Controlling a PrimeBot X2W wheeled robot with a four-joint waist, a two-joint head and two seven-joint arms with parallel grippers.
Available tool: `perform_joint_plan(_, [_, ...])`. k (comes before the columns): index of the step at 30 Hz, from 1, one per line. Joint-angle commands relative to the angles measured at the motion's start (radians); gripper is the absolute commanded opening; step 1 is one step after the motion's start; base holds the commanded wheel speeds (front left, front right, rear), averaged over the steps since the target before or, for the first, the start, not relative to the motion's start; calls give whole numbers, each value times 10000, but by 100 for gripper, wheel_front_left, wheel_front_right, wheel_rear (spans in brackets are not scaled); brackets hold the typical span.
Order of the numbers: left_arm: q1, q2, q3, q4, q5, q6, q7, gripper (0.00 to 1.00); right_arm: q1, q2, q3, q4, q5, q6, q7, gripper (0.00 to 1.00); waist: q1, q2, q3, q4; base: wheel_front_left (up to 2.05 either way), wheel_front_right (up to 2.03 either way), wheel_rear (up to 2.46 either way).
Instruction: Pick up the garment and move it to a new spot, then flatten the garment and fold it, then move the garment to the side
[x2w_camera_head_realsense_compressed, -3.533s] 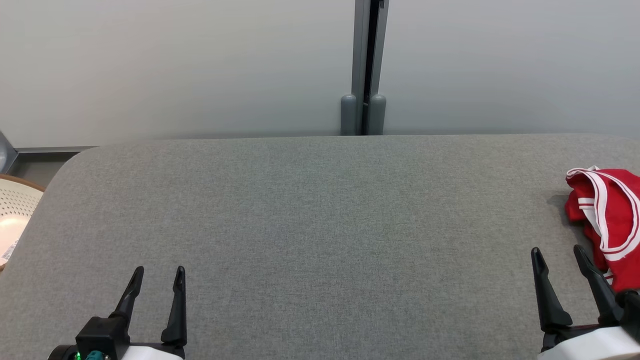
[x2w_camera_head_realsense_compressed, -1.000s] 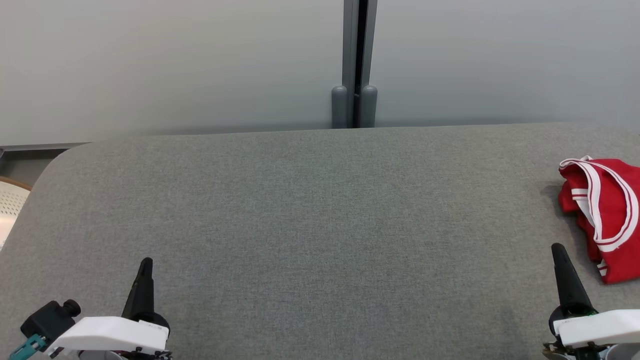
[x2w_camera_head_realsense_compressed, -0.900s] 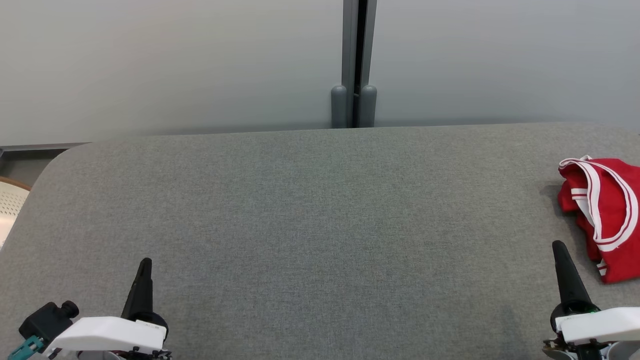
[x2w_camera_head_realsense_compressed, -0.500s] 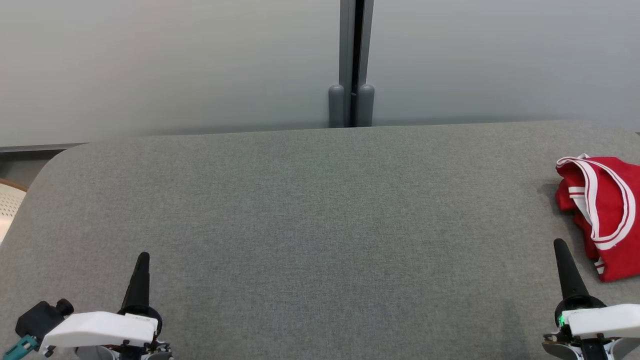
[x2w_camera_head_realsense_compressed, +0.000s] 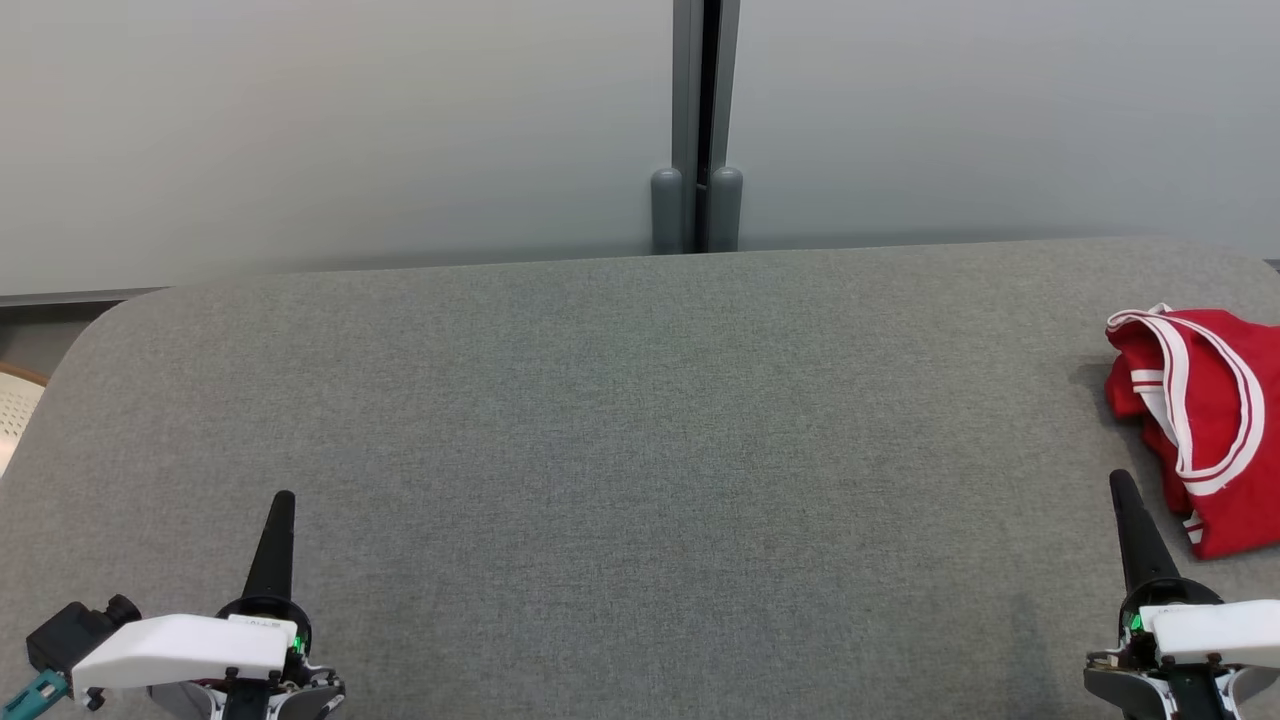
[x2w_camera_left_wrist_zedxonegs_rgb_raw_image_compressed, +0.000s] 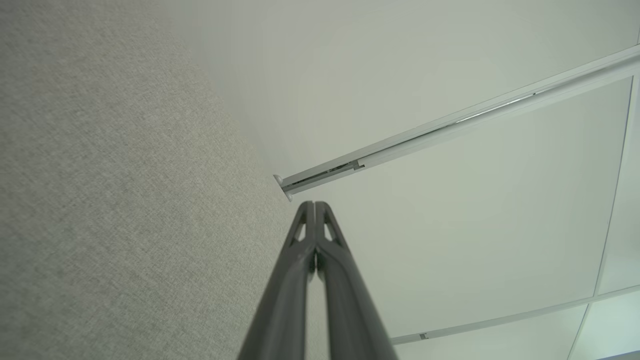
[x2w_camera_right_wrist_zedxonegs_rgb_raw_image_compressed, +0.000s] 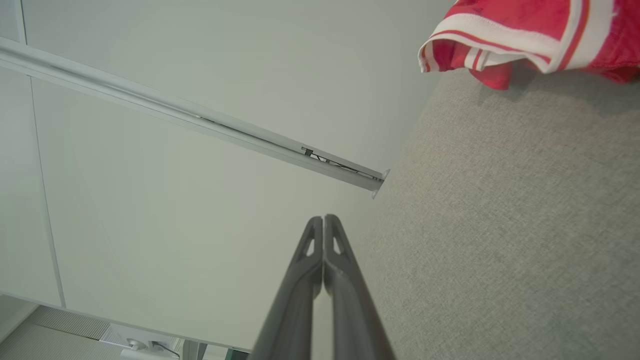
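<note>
The garment (x2w_camera_head_realsense_compressed: 1215, 420), a red piece with white-and-red striped trim, lies crumpled at the far right of the grey fabric-covered table (x2w_camera_head_realsense_compressed: 640, 400). The right edge of our head view cuts it off.

We start at our right gripper (x2w_camera_head_realsense_compressed: 1118, 482). Its two dark fingers are pressed together tip to tip, as our right wrist view makes plain. In the head view it sits low at the right, pointing away from us over the table, turned edge-on so the pair reads as one spike. The garment's near hem lies just beside that tip, to its right, and does not touch it.

Our left gripper (x2w_camera_head_realsense_compressed: 282, 500) is drawn together in the same way, its fingers flat against each other in the left wrist view. It sits over the near left part of the table, well apart from the garment. Neither gripper touches the cloth below it.

Beyond the table's far edge stand pale grey wall panels (x2w_camera_head_realsense_compressed: 300, 130), joined by a darker vertical post (x2w_camera_head_realsense_compressed: 697, 120) with two rounded grey caps at its foot. Past the table's rounded left corner a sliver of something cream and perforated (x2w_camera_head_realsense_compressed: 15, 420) shows; we cannot tell what it is.
</note>
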Motion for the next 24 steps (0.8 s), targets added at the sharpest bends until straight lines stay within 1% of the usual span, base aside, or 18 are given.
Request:
perform_joint_plan(1, [-263, 33, 111, -45, -204, -80, 53, 0, -215, -24, -26, 21, 262, 4, 74, 0, 0, -1, 2, -7, 0, 0, 0])
perform_joint_plan(24, [-510, -196, 493, 68, -1843, -344, 495, 0, -544, 43, -149, 474, 2043, 2, 168, 0, 0, -1, 38, -124, 0, 0, 0])
